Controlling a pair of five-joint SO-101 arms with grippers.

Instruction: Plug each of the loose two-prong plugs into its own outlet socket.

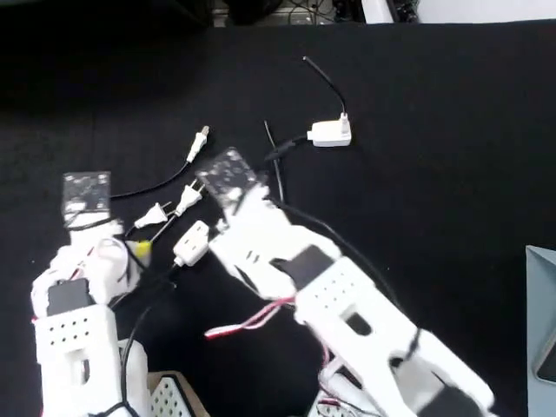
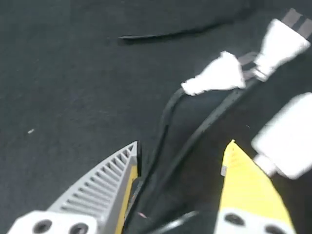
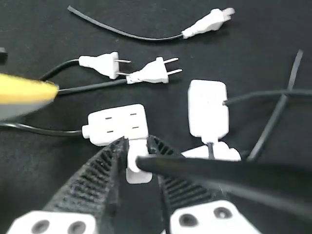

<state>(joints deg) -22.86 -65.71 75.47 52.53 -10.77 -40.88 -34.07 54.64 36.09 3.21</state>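
Note:
A white outlet block (image 3: 117, 124) lies just ahead of my right gripper (image 3: 138, 144). That gripper is shut on a white plug (image 3: 138, 170), whose black cord (image 3: 219, 170) runs off to the side. Two loose two-prong plugs (image 3: 102, 63) (image 3: 153, 72) lie beyond the block, and a third plug (image 3: 207, 22) lies farther off. From above, the outlet block (image 1: 191, 243) sits between both arms. My left gripper (image 2: 184, 146) stands open over two black cords (image 2: 165, 131), near the pair of plugs (image 2: 219, 75) (image 2: 282, 41).
A second white block (image 3: 208, 108) with a black cord lies beside the outlet block. Farther back, a white adapter (image 1: 330, 132) has a cord plugged in. Loose black cords cross the dark table (image 1: 434, 174). A grey box (image 1: 543, 321) sits at the right edge.

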